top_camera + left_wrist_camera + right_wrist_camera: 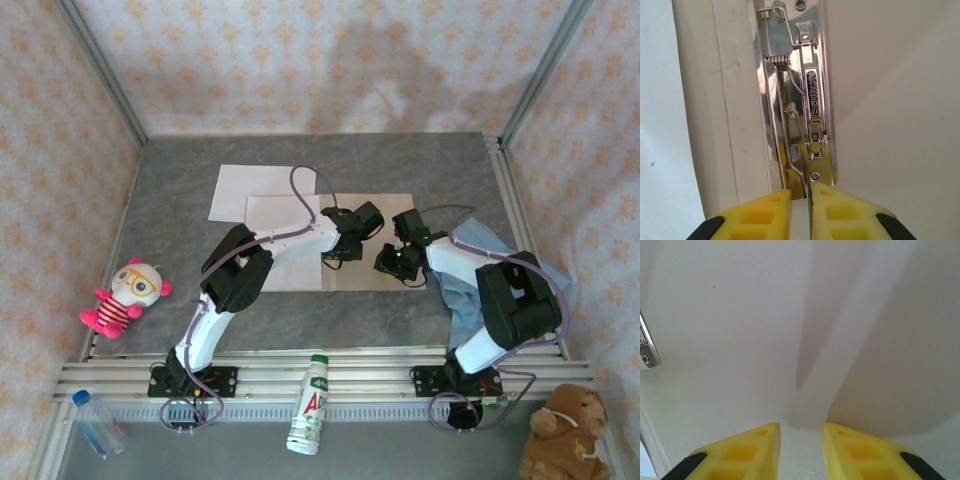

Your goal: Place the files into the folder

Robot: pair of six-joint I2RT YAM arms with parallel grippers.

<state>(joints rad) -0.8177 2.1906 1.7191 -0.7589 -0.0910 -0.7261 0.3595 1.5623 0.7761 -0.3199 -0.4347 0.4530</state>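
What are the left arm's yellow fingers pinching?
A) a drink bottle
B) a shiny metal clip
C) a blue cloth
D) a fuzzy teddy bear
B: in the left wrist view, the left gripper has its yellow tips nearly together on the lower end of the shiny metal fastener.

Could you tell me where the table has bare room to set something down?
Bare grey table runs down the left beside the white sheet and across the far edge behind the folder. The middle is crowded: left hand and right hand sit close over the folder; the blue cloth covers the right.
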